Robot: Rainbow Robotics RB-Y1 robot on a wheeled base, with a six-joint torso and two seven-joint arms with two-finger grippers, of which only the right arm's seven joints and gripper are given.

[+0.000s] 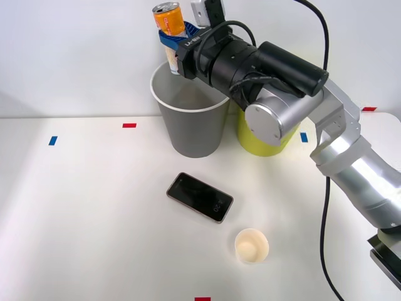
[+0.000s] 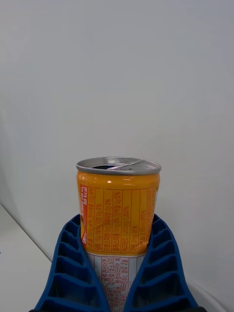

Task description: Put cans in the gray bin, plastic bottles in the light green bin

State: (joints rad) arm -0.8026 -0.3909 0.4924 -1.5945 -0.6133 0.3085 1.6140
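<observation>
Two round bins stood at the back of the white table [image 1: 75, 207], against a plain pale wall [image 1: 69, 50]: the gray bin [image 1: 191, 128] to the left and the light green bin [image 1: 266, 143] touching or just beside it on the right, mostly hidden by the right arm. The right gripper [image 1: 171, 39] was held above the gray bin's open mouth, its blue ribbed fingers [image 2: 68, 273] clamped on the can [image 1: 169, 22], which stood upright between them with its orange upper band and silver lid on top. Out on the tabletop, a dark phone [image 1: 200, 196] lay flat in front of the gray bin, and a small cream paper cup [image 1: 251, 245] stood near it, closer to the robot. Small red and blue tape marks dotted the surface near its edges.
</observation>
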